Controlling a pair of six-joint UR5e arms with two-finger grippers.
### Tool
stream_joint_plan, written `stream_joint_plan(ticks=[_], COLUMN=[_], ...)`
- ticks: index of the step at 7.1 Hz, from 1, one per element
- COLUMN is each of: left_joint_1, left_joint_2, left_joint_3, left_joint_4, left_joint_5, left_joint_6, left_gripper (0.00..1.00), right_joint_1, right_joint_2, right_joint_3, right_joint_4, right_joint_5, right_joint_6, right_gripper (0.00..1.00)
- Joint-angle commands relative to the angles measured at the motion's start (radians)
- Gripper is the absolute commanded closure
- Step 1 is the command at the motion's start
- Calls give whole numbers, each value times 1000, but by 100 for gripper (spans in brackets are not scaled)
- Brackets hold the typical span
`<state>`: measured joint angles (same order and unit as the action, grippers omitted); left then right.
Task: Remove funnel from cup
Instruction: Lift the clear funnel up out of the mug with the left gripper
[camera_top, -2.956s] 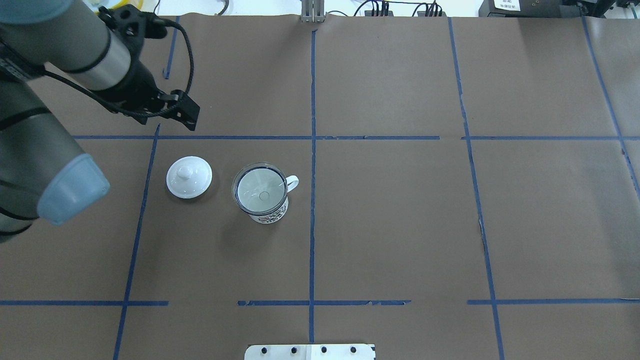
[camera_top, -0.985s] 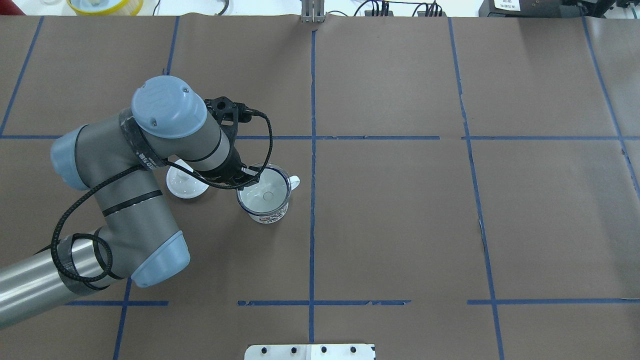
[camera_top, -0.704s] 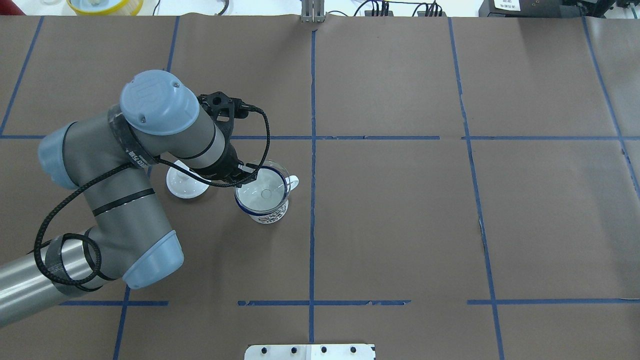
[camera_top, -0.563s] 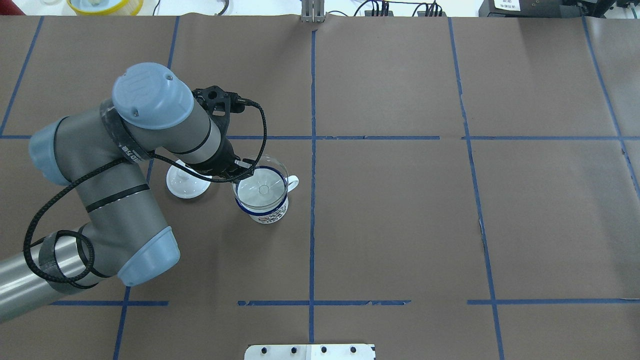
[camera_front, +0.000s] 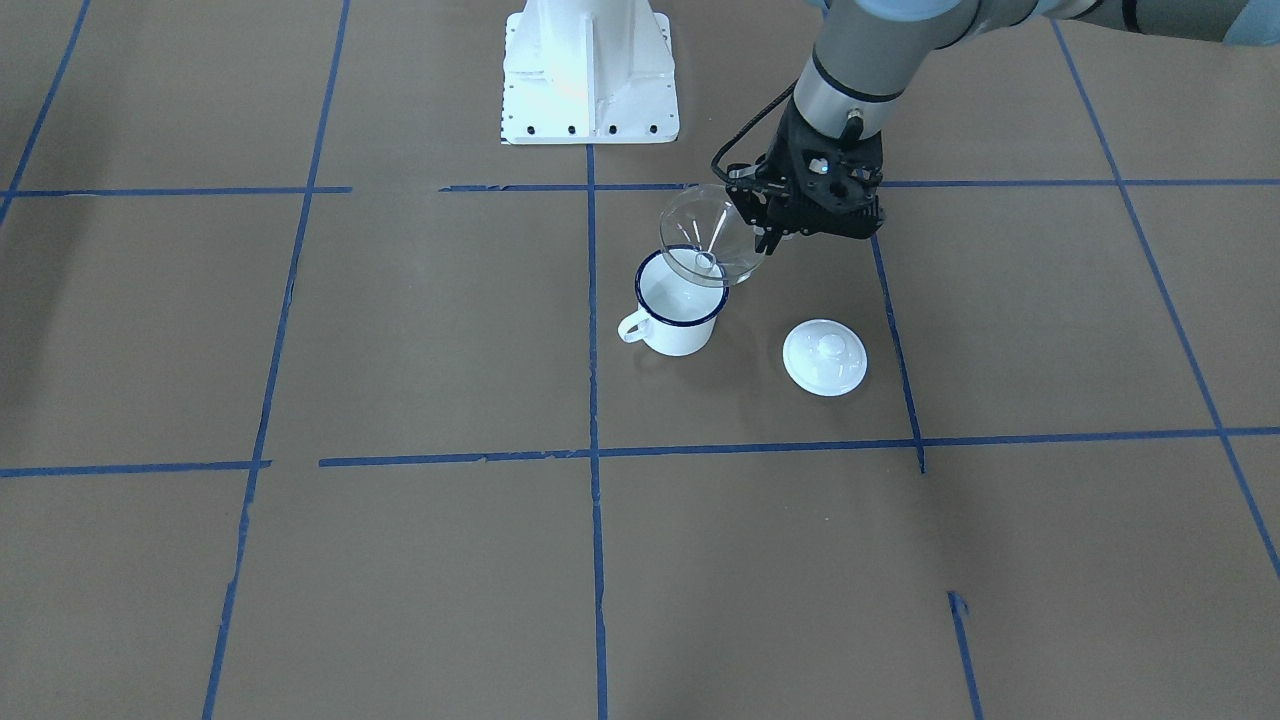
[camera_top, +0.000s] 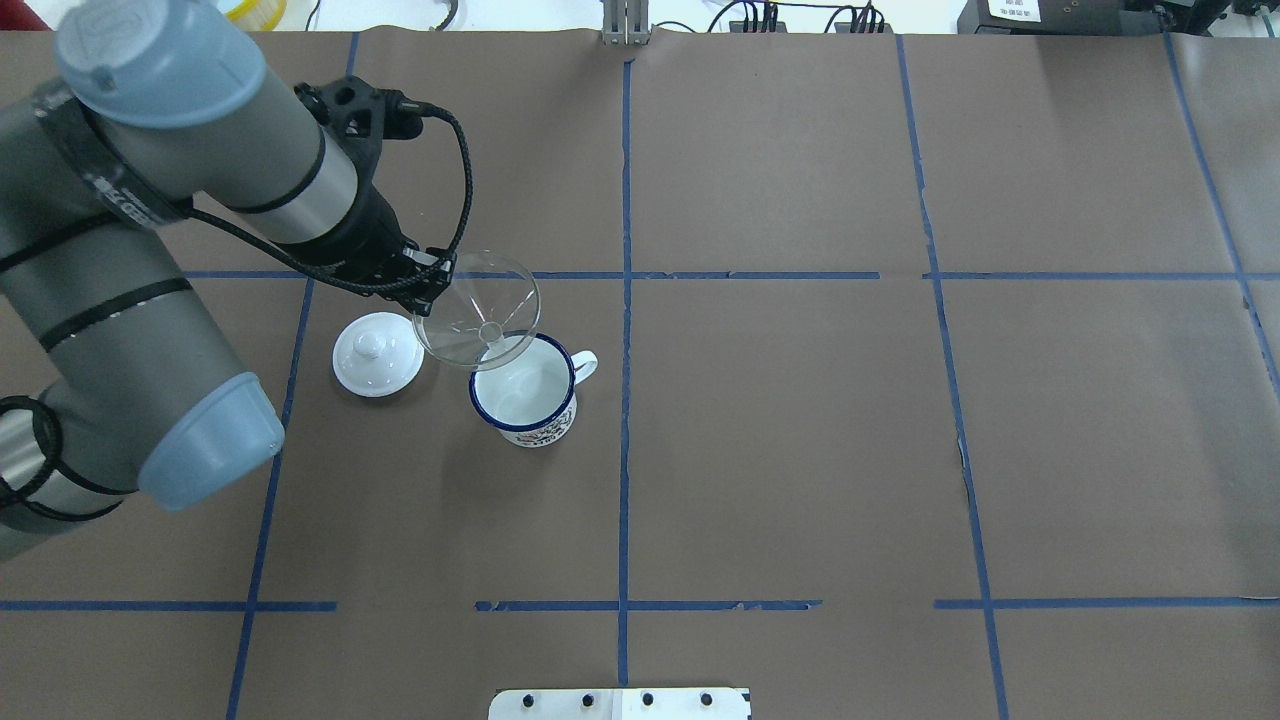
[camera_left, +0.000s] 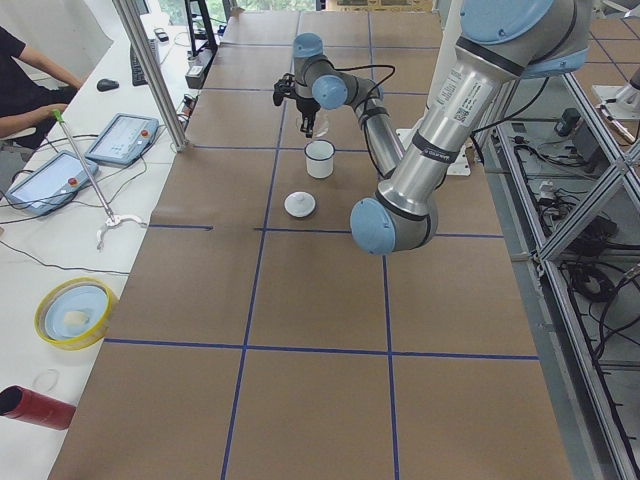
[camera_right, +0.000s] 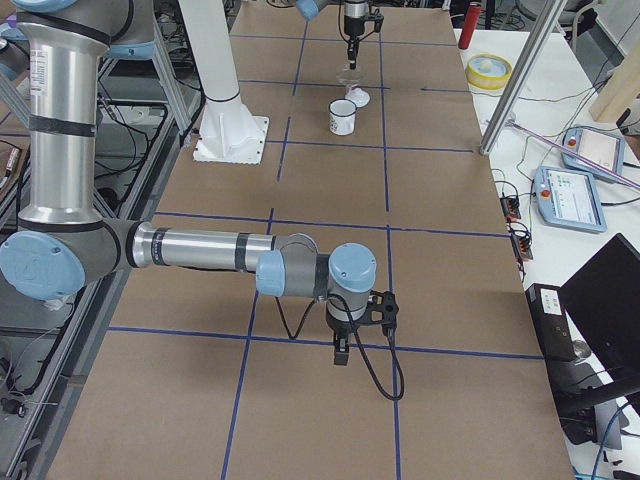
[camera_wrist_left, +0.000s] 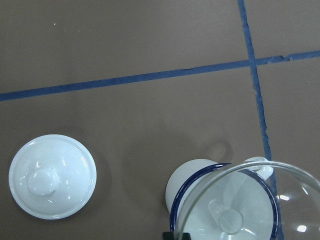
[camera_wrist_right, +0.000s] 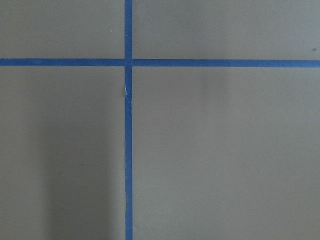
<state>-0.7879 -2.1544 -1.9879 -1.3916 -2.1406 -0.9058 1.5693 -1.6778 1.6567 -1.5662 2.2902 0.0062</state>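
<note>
The left jaws are clenched on the rim of the funnel (camera_top: 478, 310), on its side nearest the lid (camera_top: 378, 353). The funnel hangs tilted, spout just above the cup (camera_top: 523, 395) standing on the table (camera_top: 800, 450). Whether the right jaws are released or clenched, I cannot tell.

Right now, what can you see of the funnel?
The funnel is clear plastic, a wide round cone with a short narrow spout. The left gripper pinches its rim at one side and holds it in the air, mouth up and spout down, above the cup and apart from it. Nothing else touches it.
</note>
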Motion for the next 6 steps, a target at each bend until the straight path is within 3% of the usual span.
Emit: stream_joint_plan(ticks=[1, 3, 6], left_joint_1=[-75, -120, -120], left_joint_2=[5, 39, 97], left_joint_3=[1, 139, 273], left_joint_4=[-124, -457, -752], left_joint_5=[-27, 110, 351], left_joint_6=[37, 27, 25], left_gripper=[100, 100, 100], right_joint_1=[0, 0, 0], right_joint_2=[0, 0, 0], right_joint_3=[0, 0, 0], right_joint_4=[0, 0, 0], right_joint_5=[0, 0, 0], right_joint_6=[0, 0, 0], right_gripper=[0, 0, 0])
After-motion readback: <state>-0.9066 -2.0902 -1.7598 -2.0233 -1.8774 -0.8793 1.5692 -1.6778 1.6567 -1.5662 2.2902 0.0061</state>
